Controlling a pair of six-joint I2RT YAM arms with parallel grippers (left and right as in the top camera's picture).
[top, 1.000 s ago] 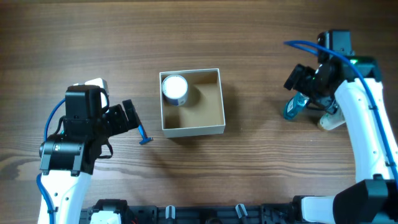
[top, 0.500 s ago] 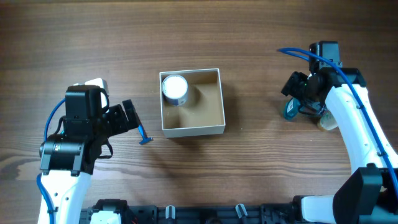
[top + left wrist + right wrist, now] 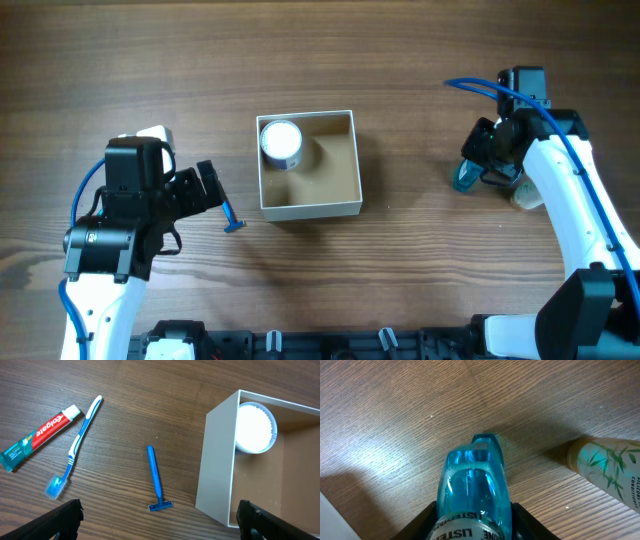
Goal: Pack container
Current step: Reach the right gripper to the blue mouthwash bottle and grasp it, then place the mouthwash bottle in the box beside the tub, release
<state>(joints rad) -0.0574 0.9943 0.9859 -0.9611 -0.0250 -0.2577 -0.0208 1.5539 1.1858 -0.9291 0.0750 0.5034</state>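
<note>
Right gripper (image 3: 473,524) clamped on the bottle (image 3: 472,485) — container (image 3: 336,176) mid-table.
I saw the left gripper (image 3: 160,520) wide open and empty at the container's 8 o'clock; the bottle sat at its 3 o'clock — a jar (image 3: 281,140) inside, 11 o'clock corner.

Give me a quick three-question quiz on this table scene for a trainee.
1. True or false: the container is empty.
2. In the left wrist view, which item lies closest to the container? A. toothpaste B. toothbrush C. razor
3. Which gripper has its fingers on either side of the blue mouthwash bottle?

Key:
1. False: a white jar sits in one corner.
2. C.
3. The right gripper.
</note>
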